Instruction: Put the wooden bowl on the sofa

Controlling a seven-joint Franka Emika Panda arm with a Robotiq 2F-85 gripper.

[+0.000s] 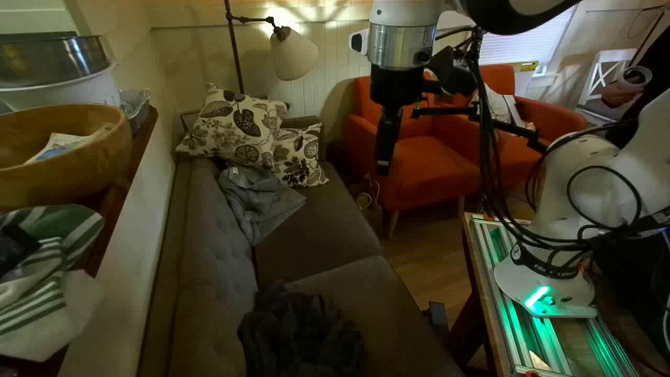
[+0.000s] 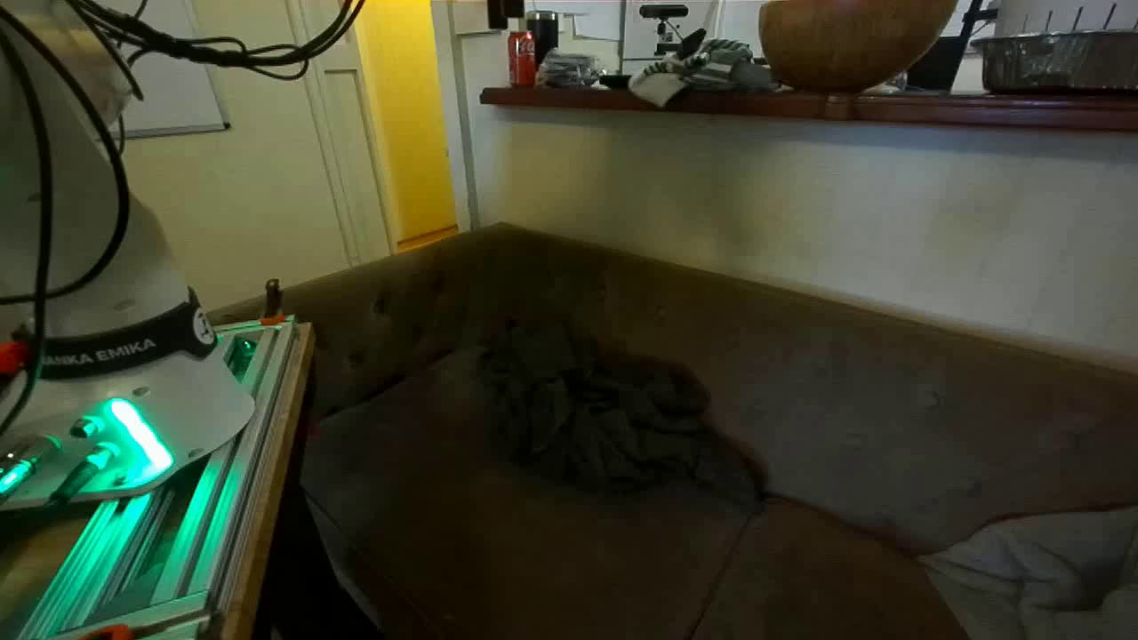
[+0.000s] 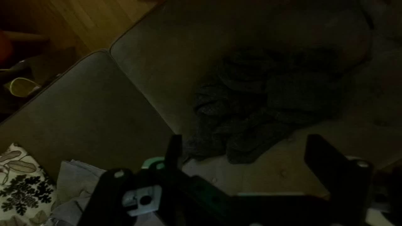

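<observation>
hanging above the sofa [image 1: 319, 225], the gripper [image 3: 245, 141] is empty, fingers [image 3: 321, 158] spread; the wooden bowl [image 2: 849, 44] rests on the ledge [image 2: 756, 106], so grasping and placing seem undone.

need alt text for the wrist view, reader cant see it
Open, empty gripper in dim light, with a crumpled dark cloth on a sofa beyond it; a floral cushion and lighter grey cloth lie at lower left.

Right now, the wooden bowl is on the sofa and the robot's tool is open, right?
No, the wooden bowl isn't on the sofa: both exterior views show it on the ledge behind. The tool is open, as the wrist view shows.
</observation>
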